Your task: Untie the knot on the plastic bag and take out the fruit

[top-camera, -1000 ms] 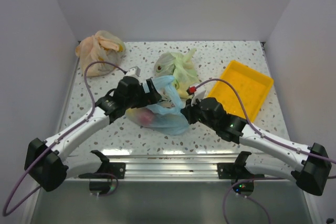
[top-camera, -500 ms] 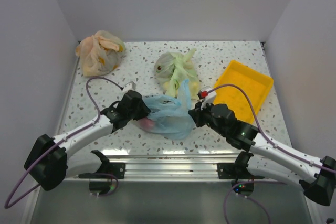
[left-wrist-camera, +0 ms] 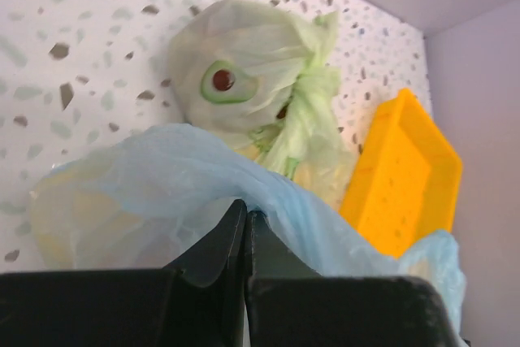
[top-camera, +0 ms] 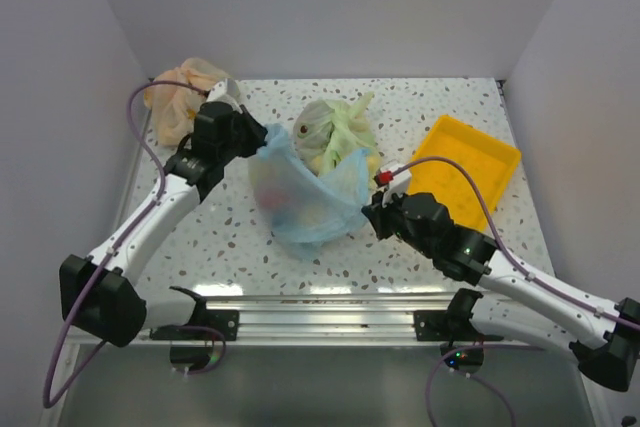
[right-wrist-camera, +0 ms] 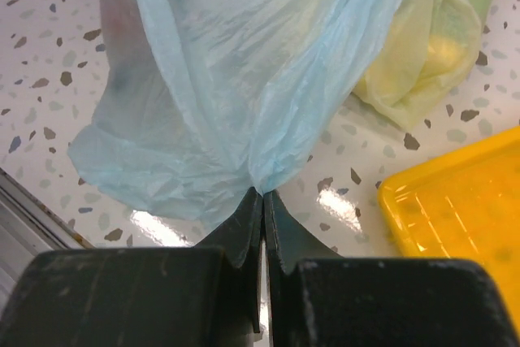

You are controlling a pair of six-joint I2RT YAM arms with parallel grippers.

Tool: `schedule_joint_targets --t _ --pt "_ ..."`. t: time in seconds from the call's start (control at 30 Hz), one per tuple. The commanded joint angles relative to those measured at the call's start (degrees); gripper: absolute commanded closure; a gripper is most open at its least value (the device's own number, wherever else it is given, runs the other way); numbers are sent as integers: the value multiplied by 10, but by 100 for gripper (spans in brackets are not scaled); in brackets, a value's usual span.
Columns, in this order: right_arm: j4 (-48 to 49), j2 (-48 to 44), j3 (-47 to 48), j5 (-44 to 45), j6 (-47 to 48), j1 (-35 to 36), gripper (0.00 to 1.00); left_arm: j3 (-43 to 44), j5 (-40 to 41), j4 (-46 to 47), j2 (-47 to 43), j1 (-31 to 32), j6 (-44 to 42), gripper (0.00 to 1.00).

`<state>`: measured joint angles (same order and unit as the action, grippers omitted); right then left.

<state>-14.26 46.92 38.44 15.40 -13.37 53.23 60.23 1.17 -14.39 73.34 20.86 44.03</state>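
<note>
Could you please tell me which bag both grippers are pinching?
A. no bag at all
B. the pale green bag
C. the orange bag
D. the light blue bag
D: the left gripper and the right gripper are each shut on the light blue bag, which hangs stretched between them.

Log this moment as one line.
left gripper: shut on plastic bag | right gripper: shut on plastic bag | plastic bag: stretched between both | fruit: inside

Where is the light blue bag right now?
The light blue bag is mid-table in the top view, stretched between the left gripper on its far-left and the right gripper on its right, just in front of the green bag.
</note>
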Motion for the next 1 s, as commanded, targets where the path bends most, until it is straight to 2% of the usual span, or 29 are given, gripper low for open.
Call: schedule_joint_targets --t 0.0,0.1,0.13,0.2,0.23,0.27,0.37,0.43,0.57,0.67,0.8,0.97 --pt "-7 11 52 -39 46 0 100 42 -67 17 -21 -3 -47 100" --pt "-25 24 66 -116 55 1 100 -34 -64 3 -75 -3 -24 100" --pt "-46 33 71 -137 59 0 100 -88 -54 -17 -106 -3 -19 100" --pt "-68 41 81 -153 63 1 94 -144 -41 -30 -135 -3 -5 100" --pt "-89 48 86 -177 65 1 88 -195 -49 -31 -157 -3 -4 100" --pt "-101 49 103 -182 67 2 64 -215 -66 -32 -165 -3 -3 100" --pt "-146 62 171 -173 83 2 31 -263 -82 -52 -180 -3 -11 100" --pt "-176 78 217 -159 93 2 26 -278 -89 -60 -187 -3 -16 100" --pt "-194 172 343 -160 105 1 25 -280 -92 -68 -201 -3 -23 100" --pt "-178 230 386 -166 95 1 26 -274 -86 -74 -207 -3 -25 100" --pt "-146 323 398 -200 70 6 26 -271 -87 -75 -208 -3 -25 100" --pt "-152 382 326 -253 97 39 46 -255 -58 -64 -199 -3 -17 100"
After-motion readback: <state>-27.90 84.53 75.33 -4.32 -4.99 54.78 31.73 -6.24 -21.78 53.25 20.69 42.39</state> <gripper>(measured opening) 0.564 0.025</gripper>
